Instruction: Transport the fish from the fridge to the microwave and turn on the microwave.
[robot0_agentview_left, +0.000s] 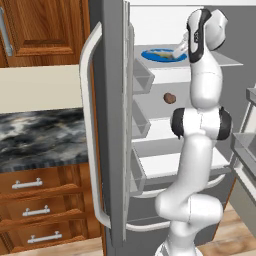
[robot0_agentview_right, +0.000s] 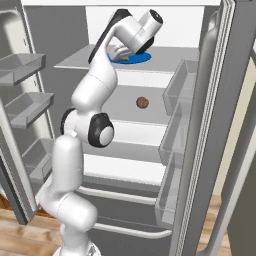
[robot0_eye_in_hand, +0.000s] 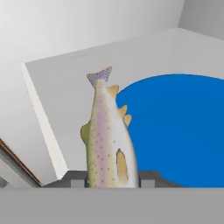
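The gripper (robot0_eye_in_hand: 113, 181) is clamped on the fish (robot0_eye_in_hand: 107, 135), its 2 dark fingertips pressed against either side of the body near the head end. In the hand view the fish stands out from the jaws with its forked tail pointing away, lifted off the blue plate (robot0_eye_in_hand: 183, 131), with the plate's rim beside and behind it. The plate sits on the top shelf (robot0_eye_in_hand: 61, 87) of the fridge (robot0_agentview_left: 107, 150), toward the shelf's middle, well back from its front edge.

From the left base view the gripper (robot0_agentview_left: 181, 49) hangs over the plate (robot0_agentview_left: 155, 54) at the near edge of that shelf (robot0_agentview_left: 225, 60), the arm reaching up and in through the open fridge. From the right base view the hand (robot0_agentview_right: 120, 51) covers the left part of the plate (robot0_agentview_right: 140, 58), and the fish there is too small to make out.

1 shelf lower, a small brown round lump (robot0_agentview_left: 170, 98) lies near the middle of the shelf, apart from everything else. The fridge door (robot0_agentview_left: 115, 125) stands open with its long curved handle (robot0_agentview_left: 89, 135) facing the camera, clear bins (robot0_agentview_left: 142, 120) on its inner side. Beside the fridge a dark marbled counter (robot0_agentview_left: 40, 135) runs above wooden drawers (robot0_agentview_left: 35, 200).
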